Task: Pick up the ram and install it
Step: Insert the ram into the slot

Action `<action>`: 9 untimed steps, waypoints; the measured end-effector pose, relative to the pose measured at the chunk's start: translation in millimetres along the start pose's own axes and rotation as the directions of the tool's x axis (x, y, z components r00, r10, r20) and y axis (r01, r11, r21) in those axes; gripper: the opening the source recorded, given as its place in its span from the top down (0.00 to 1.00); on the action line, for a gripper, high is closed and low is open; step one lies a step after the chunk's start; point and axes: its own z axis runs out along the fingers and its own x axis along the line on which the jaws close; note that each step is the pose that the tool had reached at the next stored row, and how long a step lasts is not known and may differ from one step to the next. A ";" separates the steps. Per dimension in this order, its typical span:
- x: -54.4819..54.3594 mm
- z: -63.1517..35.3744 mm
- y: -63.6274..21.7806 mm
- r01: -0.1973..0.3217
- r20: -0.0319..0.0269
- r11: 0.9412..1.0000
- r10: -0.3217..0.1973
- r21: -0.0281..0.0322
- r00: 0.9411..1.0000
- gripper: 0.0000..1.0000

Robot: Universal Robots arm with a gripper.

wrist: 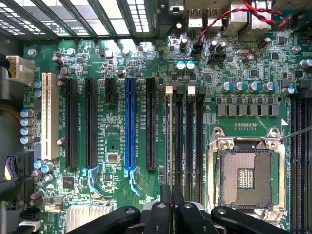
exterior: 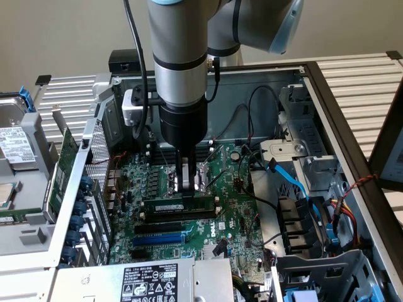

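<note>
The gripper [exterior: 186, 189], jaws narrow, pinches the top edge of the ram [exterior: 170, 206]. The ram stands on edge among the slots [wrist: 189, 136] just beside the socket [wrist: 246, 175]. If the ram is tilted or its notch is off the key, downward pressure could jam it, slip the grip or leave one end unseated.

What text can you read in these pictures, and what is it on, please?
Only "DELL" on the motherboard reads clearly.
Label on the power supply: too small.
Label on the hard drive: too small.
Sticker on the ram: blurred.
Lettering on the motherboard beside the blue slot: blurred.
</note>
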 end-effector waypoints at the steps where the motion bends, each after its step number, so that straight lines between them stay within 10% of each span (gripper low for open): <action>1: 0.0 0.0 -0.1 -0.001 0.000 1.000 0.001 0.000 1.000 0.88; 9: 0.4 0.0 -0.3 -0.004 0.000 1.000 0.004 0.000 1.000 0.88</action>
